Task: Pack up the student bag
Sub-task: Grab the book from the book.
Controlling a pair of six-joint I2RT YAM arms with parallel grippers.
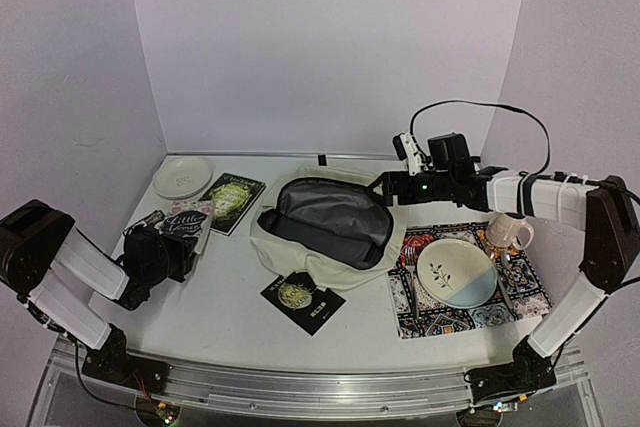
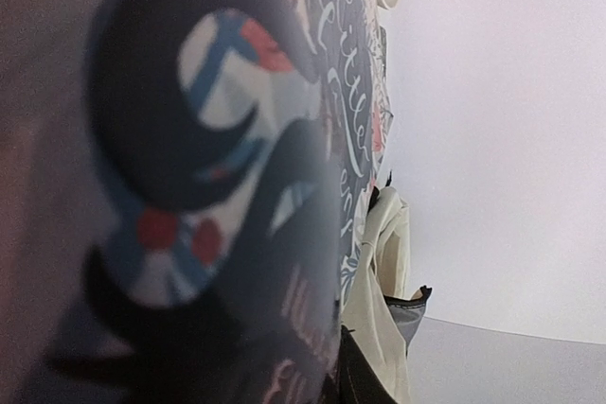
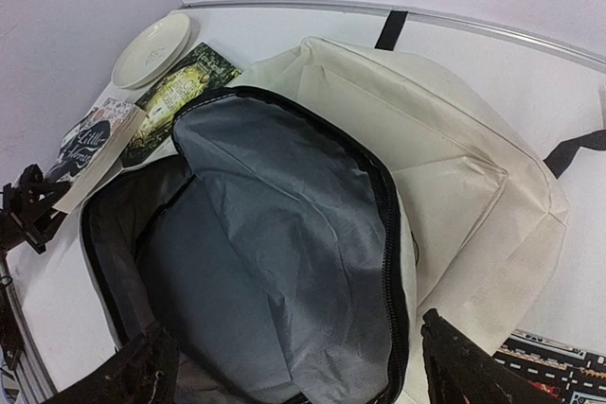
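At the left of the top view, the left gripper sits at the near edge of a dark book. Its wrist view is filled by that blurred cover, and I cannot tell whether the jaws are clamped on it. The student bag lies flat mid-table, its unzipped mouth gaping upward on grey lining. Its long axis runs left to right, dipping slightly rightward. The right gripper hangs at the bag's upper-right edge. In its wrist view the fingers stand wide apart over the opening, gripping nothing. A patterned mat lies farther right.
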